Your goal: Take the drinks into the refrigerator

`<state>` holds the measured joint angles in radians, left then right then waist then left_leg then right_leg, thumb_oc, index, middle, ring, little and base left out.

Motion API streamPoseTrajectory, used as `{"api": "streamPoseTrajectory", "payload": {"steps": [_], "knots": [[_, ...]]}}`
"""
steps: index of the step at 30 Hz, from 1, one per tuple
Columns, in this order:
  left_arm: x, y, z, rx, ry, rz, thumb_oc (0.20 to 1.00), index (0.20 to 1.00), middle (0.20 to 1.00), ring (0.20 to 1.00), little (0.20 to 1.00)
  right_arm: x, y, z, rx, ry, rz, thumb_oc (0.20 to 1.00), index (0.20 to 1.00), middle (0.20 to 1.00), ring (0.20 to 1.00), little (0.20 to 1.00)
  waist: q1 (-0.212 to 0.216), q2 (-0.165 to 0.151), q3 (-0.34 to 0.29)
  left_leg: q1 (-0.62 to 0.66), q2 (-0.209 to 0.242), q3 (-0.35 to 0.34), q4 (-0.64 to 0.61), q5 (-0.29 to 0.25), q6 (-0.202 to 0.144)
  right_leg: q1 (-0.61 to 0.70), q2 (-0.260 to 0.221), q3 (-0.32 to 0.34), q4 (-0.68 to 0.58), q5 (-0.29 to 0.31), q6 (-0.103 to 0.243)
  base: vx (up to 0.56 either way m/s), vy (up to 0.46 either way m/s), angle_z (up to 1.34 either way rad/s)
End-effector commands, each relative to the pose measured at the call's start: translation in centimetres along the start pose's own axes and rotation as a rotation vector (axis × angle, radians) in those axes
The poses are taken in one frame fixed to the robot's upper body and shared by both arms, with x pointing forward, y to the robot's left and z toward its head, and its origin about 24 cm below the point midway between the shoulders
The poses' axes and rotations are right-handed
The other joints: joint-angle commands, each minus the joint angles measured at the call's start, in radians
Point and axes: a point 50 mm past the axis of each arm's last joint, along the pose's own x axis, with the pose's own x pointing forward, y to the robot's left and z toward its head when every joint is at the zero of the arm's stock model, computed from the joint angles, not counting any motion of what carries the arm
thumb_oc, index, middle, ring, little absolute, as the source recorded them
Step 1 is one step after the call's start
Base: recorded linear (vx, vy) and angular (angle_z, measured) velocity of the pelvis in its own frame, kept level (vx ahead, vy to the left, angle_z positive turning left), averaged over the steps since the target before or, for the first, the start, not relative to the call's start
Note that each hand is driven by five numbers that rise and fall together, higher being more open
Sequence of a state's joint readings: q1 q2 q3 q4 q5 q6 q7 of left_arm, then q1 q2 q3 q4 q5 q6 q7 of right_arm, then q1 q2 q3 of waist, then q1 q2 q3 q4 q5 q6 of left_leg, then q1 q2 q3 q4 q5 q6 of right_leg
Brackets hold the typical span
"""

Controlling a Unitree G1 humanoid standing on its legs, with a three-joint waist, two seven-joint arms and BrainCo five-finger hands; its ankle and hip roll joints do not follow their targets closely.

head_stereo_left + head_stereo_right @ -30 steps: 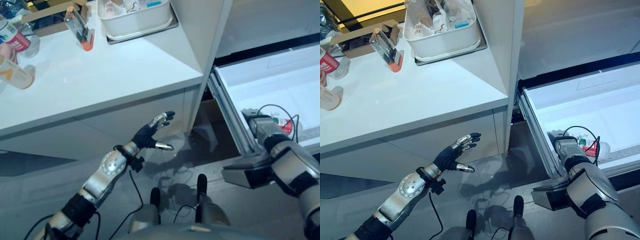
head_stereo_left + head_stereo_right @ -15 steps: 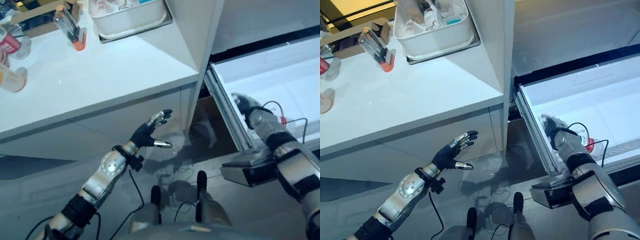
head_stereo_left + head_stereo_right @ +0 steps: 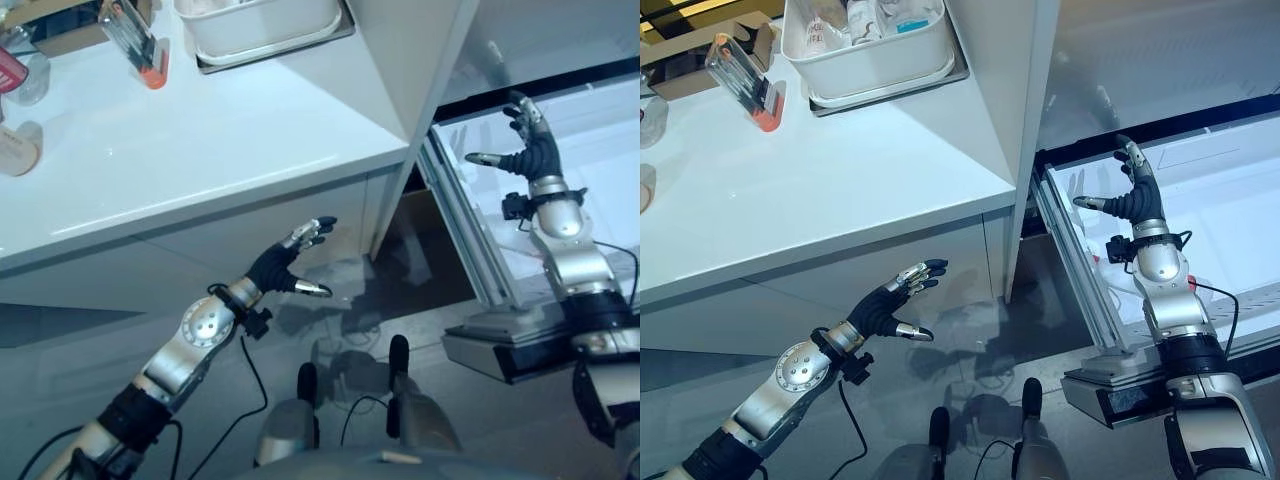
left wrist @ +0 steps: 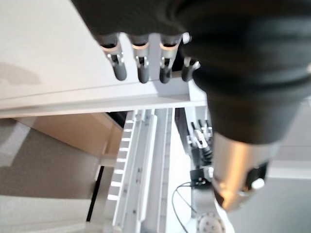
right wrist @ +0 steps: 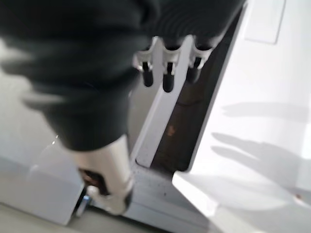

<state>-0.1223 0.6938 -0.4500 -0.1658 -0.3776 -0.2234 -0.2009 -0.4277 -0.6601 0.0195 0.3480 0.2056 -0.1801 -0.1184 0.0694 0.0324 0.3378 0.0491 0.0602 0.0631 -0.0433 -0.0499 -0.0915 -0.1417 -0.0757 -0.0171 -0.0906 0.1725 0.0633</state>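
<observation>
The refrigerator drawer (image 3: 610, 170) stands pulled out at the right, white inside. My right hand (image 3: 527, 152) is raised above its back left corner, open, fingers spread and pointing up, holding nothing. A bit of a red-and-white bottle (image 3: 1102, 264) shows on the drawer floor beside my right forearm, mostly hidden. On the white counter (image 3: 200, 150), at the far left, stand a red-labelled bottle (image 3: 8, 72) and a beige bottle (image 3: 15, 150). My left hand (image 3: 285, 265) hovers open and empty below the counter's front edge.
A clear container with an orange cap (image 3: 130, 40) lies at the back of the counter beside a white tub (image 3: 265, 25) of small items. A tall white panel (image 3: 425, 60) separates counter from refrigerator. The drawer's metal rail (image 3: 455, 235) juts out near my right arm.
My right hand has lifted out of the drawer, away from the bottle, and now points upward, open. The left hand has barely moved. The camera has shifted slightly.
</observation>
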Motion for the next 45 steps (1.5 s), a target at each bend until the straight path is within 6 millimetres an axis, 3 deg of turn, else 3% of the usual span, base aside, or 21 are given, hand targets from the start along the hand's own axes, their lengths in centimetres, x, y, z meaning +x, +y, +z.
{"api": "streamPoseTrajectory", "payload": {"steps": [1,4,5,6,14,18,25,31,32,33,34,36,39,40,45], "knots": [[-0.5,0.0,2.2,-0.037,-0.147,0.028,1.0,1.0,1.0,1.0,1.0,-3.4,-2.0,-1.7,0.135,-0.001,-0.122,1.0,1.0,1.0,1.0,1.0,-0.063,-0.007,-0.026,-0.12,-0.085,-0.003,0.013,0.023,0.104,-0.03,-0.01,0.064,0.107,-0.084,0.05,0.02,-0.009,-0.2],[-0.9,0.2,2.1,-0.045,-0.143,0.057,1.0,1.0,1.0,1.0,1.0,-5.3,-5.5,-2.1,0.231,-0.03,-0.357,1.0,1.0,1.0,1.0,1.0,-0.084,-0.012,-0.037,-0.112,-0.082,0.003,0.014,0.014,0.106,-0.024,-0.004,0.071,0.109,-0.091,0.049,0.04,0.01,-0.1],[-1.1,0.2,2.1,-0.041,-0.14,0.055,1.0,1.0,1.0,1.0,1.0,-5.8,-5.8,-2.3,0.217,-0.022,-0.364,1.0,1.0,1.0,1.0,1.0,-0.082,-0.013,-0.041,-0.11,-0.081,0.005,0.015,0.013,0.106,-0.023,-0.004,0.071,0.108,-0.092,0.05,0.03,0.004,-0.03],[-1.2,0.3,2.0,-0.036,-0.137,0.059,1.0,1.0,1.0,1.0,1.0,-6.4,-7.2,-2.8,0.197,-0.004,-0.44,1.0,1.0,1.0,1.0,1.0,-0.087,-0.015,-0.046,-0.108,-0.082,0.006,0.013,0.011,0.107,-0.022,-0.002,0.073,0.107,-0.093,0.05,0.0,0.0,0.0],[-1.4,0.3,1.1,-0.06,-0.097,0.051,1.0,1.0,1.0,1.0,1.0,-12.5,-16.7,-8.7,0.253,0.266,-0.958,1.0,1.0,1.0,1.0,1.0,-0.117,-0.028,-0.07,-0.096,-0.077,0.021,0.012,-0.002,0.105,-0.017,0.009,0.095,0.105,-0.096,0.053,0.01,0.0,-0.03],[-1.3,0.3,0.9,-0.075,-0.095,0.057,1.0,1.0,1.0,1.0,1.0,-14.9,-18.7,-9.5,0.343,0.274,-1.047,1.0,1.0,1.0,1.0,1.0,-0.126,-0.029,-0.08,-0.083,-0.072,0.036,0.016,-0.01,0.102,-0.009,0.016,0.112,0.099,-0.095,0.054,0.02,0.0,-0.19],[-1.1,0.4,0.5,-0.065,-0.087,0.084,1.0,1.0,1.0,1.0,1.0,-17.8,-18.1,-11.7,0.307,0.438,-1.061,1.0,1.0,1.0,1.0,1.0,-0.14,-0.034,-0.093,-0.062,-0.064,0.071,0.031,-0.017,0.101,0.003,0.028,0.139,0.094,-0.087,0.053,0.01,-0.009,-0.25],[-1.1,0.2,0.1,-0.081,-0.078,0.091,1.0,1.0,1.0,1.0,1.0,-21.1,-17.2,-13.9,0.308,0.603,-1.077,1.0,1.0,1.0,1.0,1.0,-0.145,-0.028,-0.106,-0.044,-0.059,0.071,0.028,-0.03,0.099,0.02,0.031,0.139,0.089,-0.099,0.053,0.01,-0.008,-0.13],[-1.1,0.2,-0.2,-0.086,-0.067,0.094,1.0,1.0,1.0,1.0,1.0,-22.7,-16.6,-15.0,0.295,0.707,-1.075,1.0,1.0,1.0,1.0,1.0,-0.144,-0.03,-0.106,-0.045,-0.06,0.072,0.032,-0.022,0.098,0.022,0.03,0.138,0.092,-0.092,0.052,0.05,0.0,0.0],[-1.1,0.2,-0.2,-0.085,-0.066,0.094,1.0,1.0,1.0,1.0,1.0,-22.6,-16.6,-15.0,0.295,0.707,-1.074,1.0,1.0,1.0,1.0,1.0,-0.144,-0.027,-0.11,-0.041,-0.059,0.069,0.029,-0.031,0.099,0.026,0.031,0.137,0.089,-0.1,0.053,0.0,0.0,0.0],[-1.0,0.1,-0.2,-0.078,-0.062,0.082,1.0,1.0,1.0,1.0,1.0,-24.1,-15.3,-16.2,0.221,0.87,-0.965,0.2,0.2,0.2,0.2,0.2,-0.143,-0.025,-0.11,-0.035,-0.059,0.069,0.029,-0.033,0.098,0.034,0.03,0.134,0.091,-0.103,0.052,0.05,0.001,0.02],[-0.8,-0.2,-0.3,-0.076,-0.054,0.059,1.0,1.0,1.0,1.0,1.0,-24.3,-13.9,-17.0,0.122,0.984,-0.818,0.2,0.2,0.2,0.2,0.2,-0.134,-0.022,-0.108,-0.034,-0.059,0.067,0.031,-0.032,0.098,0.038,0.029,0.13,0.092,-0.102,0.051,0.0,0.0,0.0],[-0.5,-0.9,-0.7,-0.074,-0.03,0.008,1.0,1.0,1.0,1.0,1.0,-22.3,-10.7,-17.8,-0.005,1.038,-0.543,0.2,0.2,0.2,0.2,0.2,-0.127,-0.022,-0.107,-0.033,-0.062,0.062,0.034,-0.03,0.098,0.047,0.027,0.127,0.089,-0.101,0.05,0.0,0.0,0.0],[-0.5,-0.8,-0.7,-0.073,-0.03,0.009,1.0,1.0,1.0,1.0,1.0,-22.3,-10.6,-17.9,-0.006,1.038,-0.541,0.2,0.2,0.2,0.2,0.2,-0.129,-0.023,-0.107,-0.033,-0.062,0.062,0.033,-0.03,0.098,0.047,0.027,0.127,0.088,-0.101,0.05,0.0,0.0,0.0],[-1.0,-1.5,-1.9,-0.095,0.029,-0.02,1.0,1.0,1.0,1.0,1.0,-16.3,-5.7,-16.9,-0.211,0.902,-0.115,0.2,0.2,0.2,0.2,0.2,-0.102,-0.025,-0.1,-0.04,-0.064,0.054,0.032,-0.022,0.098,0.046,0.023,0.118,0.082,-0.094,0.049,0.0,0.0,0.0]]}}
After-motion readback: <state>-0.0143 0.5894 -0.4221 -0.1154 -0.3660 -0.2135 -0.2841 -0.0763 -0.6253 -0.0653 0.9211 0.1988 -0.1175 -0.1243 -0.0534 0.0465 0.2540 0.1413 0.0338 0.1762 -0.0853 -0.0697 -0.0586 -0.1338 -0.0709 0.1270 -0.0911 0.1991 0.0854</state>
